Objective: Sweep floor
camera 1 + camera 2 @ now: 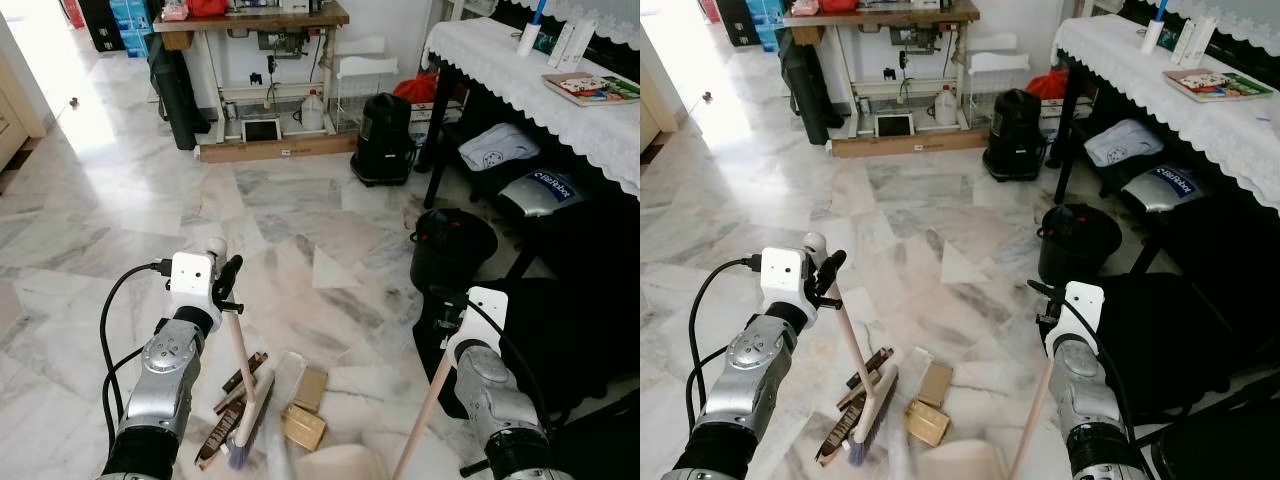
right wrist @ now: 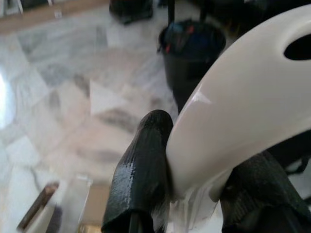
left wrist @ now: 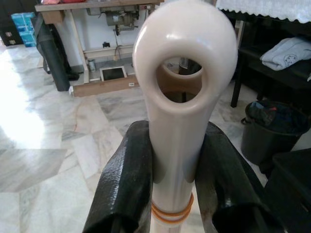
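My left gripper (image 1: 229, 283) is shut on the cream broom handle (image 1: 240, 350), just below its looped top end (image 3: 177, 73). The broom's bristle head (image 1: 249, 420) rests on the marble floor beside brown wrappers (image 1: 242, 375), a cardboard piece (image 1: 311, 388) and a small gold box (image 1: 303, 427). My right gripper (image 1: 446, 310) is shut on the pale handle (image 1: 425, 410) of the dustpan, whose cream pan (image 1: 340, 463) lies at the bottom edge near the litter. In the right wrist view the black fingers (image 2: 145, 165) clamp the handle's white top (image 2: 233, 111).
A black bin (image 1: 452, 248) stands just ahead of my right arm, with dark bags (image 1: 565, 330) to its right. A lace-covered table (image 1: 560, 95) runs along the right side. A black appliance (image 1: 385, 135) and a sewing table (image 1: 250, 20) are further ahead. A white triangle (image 1: 331, 270) of marble is part of the floor's pattern.
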Robot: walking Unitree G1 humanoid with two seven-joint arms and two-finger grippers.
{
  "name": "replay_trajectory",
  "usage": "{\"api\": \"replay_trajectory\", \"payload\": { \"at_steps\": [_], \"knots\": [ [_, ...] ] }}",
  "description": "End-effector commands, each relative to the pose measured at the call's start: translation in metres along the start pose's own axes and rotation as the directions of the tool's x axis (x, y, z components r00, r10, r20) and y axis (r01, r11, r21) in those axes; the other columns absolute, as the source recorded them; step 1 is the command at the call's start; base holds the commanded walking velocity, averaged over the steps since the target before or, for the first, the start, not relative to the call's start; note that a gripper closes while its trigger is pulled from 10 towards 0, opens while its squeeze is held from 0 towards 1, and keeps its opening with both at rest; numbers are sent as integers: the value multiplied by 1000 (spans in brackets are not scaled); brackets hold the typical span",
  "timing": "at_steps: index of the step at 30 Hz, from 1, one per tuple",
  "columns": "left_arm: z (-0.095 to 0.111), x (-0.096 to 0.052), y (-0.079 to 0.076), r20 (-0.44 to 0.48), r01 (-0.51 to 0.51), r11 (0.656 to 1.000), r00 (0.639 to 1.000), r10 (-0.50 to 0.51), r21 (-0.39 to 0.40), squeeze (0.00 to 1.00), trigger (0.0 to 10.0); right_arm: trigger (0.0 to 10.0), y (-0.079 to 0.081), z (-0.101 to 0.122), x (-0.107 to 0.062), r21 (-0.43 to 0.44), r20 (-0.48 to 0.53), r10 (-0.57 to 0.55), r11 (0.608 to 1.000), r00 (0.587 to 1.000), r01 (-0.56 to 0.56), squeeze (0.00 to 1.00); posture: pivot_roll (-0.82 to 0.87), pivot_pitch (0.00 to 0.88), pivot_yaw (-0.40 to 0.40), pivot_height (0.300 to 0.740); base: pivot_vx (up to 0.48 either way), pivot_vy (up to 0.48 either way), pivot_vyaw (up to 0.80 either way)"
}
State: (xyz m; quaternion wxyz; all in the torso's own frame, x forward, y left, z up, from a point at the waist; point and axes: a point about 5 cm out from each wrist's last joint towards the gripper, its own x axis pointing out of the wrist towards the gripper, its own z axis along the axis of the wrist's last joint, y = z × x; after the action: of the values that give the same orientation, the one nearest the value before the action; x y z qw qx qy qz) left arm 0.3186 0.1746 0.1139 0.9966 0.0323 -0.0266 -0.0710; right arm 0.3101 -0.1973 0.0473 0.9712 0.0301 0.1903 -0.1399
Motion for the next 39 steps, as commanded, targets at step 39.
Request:
{"api": "replay_trajectory", "payload": {
  "at_steps": [39],
  "knots": [
    [10,-3,8,-42,11,995,999,-7,97,0,10000,10000,4,-32,-12,-7,195,-45,999,980,47,0,9,0,26,740,0,0,0]
  ]
}}
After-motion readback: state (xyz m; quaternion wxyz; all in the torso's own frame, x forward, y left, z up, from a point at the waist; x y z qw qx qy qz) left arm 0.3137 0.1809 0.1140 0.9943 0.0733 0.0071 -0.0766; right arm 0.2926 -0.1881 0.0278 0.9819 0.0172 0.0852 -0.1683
